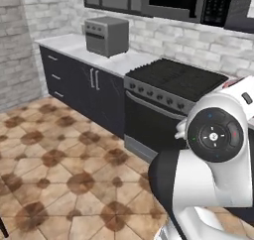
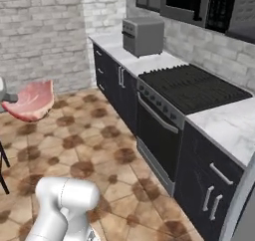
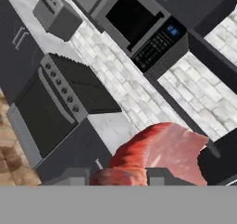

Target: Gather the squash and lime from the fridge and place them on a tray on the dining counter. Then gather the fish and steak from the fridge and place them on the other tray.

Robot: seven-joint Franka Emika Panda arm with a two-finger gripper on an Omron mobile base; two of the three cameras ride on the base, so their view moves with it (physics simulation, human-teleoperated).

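Observation:
The steak [image 3: 159, 146], a pink-red slab of raw meat with a paler edge, sits between my two dark fingertips [image 3: 162, 176] at the bottom of the hand view. My gripper [image 3: 115, 177] is shut on it. In the right base view the steak [image 2: 31, 100] hangs in the air at the far left, above the tiled floor, with a grey part of the hand [image 2: 4, 96] at the picture's edge. The squash, lime, fish, trays and dining counter are out of view; only a grey edge of the fridge shows, at the lower right of the right base view.
A black stove [image 2: 191, 88] stands in a run of dark cabinets [image 1: 82, 83] under a white marble top. A grey toaster oven [image 1: 106, 35] sits on that top, and a microwave [image 3: 139, 21] hangs above the stove. Brown tiled floor [image 1: 54, 164] lies open to the left.

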